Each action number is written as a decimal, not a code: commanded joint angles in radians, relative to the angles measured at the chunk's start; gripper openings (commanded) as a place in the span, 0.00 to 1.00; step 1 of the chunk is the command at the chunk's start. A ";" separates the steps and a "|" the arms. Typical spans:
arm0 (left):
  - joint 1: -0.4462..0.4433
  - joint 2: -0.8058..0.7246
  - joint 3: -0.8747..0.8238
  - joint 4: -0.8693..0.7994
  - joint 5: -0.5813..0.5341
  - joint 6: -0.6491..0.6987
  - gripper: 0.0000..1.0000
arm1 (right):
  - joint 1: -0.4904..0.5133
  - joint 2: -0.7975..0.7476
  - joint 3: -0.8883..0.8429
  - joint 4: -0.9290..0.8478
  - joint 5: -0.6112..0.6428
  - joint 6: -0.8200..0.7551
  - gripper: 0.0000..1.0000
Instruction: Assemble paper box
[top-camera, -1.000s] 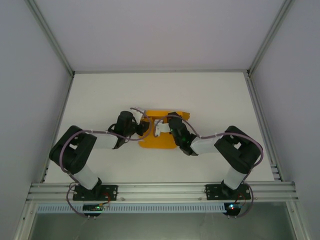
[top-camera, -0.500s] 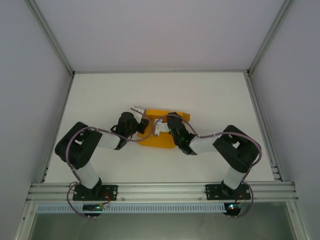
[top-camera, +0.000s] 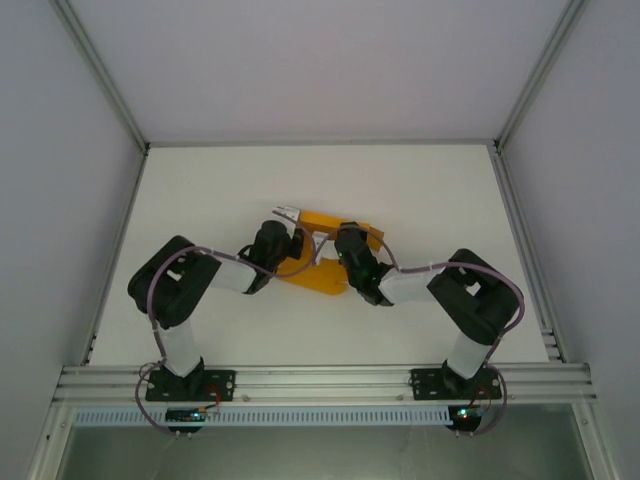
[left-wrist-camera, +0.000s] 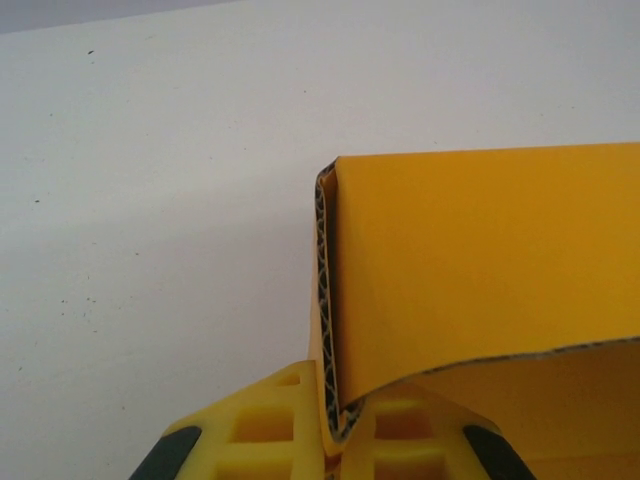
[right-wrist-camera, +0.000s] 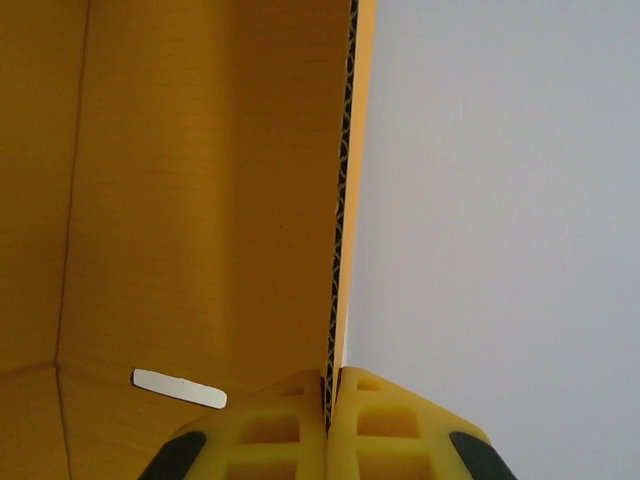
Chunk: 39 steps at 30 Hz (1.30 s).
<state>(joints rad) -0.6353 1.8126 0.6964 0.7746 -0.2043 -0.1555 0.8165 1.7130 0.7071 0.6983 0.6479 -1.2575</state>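
The paper box (top-camera: 322, 272) is an orange-yellow corrugated card, partly folded, lying mid-table between the two arms. My left gripper (top-camera: 297, 243) is at its left side. In the left wrist view its yellow fingers (left-wrist-camera: 270, 435) are shut on a doubled-over edge of the paper box (left-wrist-camera: 480, 290), where the left gripper (left-wrist-camera: 338, 405) pinches the fold. My right gripper (top-camera: 340, 252) is at the card's right side. In the right wrist view the right gripper (right-wrist-camera: 330, 388) is shut on a single upright edge of the paper box (right-wrist-camera: 200, 200), which has a narrow slot (right-wrist-camera: 180, 388) cut in it.
The white table (top-camera: 430, 200) stretches around the card, enclosed by white walls with metal corner posts. An aluminium rail (top-camera: 320, 380) carrying both arm bases runs along the near edge.
My left arm swung right and its gripper closed onto the card's left edge. The card turned and moved slightly away from me at that side. The right gripper kept its hold.
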 joint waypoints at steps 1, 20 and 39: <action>0.011 0.032 0.042 -0.036 -0.072 0.000 0.18 | 0.009 0.010 -0.009 -0.148 -0.090 0.043 0.00; 0.018 0.044 0.066 -0.028 -0.136 -0.015 0.00 | -0.054 -0.133 0.022 -0.285 -0.179 0.376 0.53; 0.145 -0.225 0.051 -0.246 0.497 -0.182 0.00 | -0.300 -0.522 0.082 -0.720 -0.807 1.160 0.68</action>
<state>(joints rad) -0.4908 1.6222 0.7303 0.5793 0.1608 -0.3134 0.5190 1.1858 0.7422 0.0292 -0.0509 -0.1913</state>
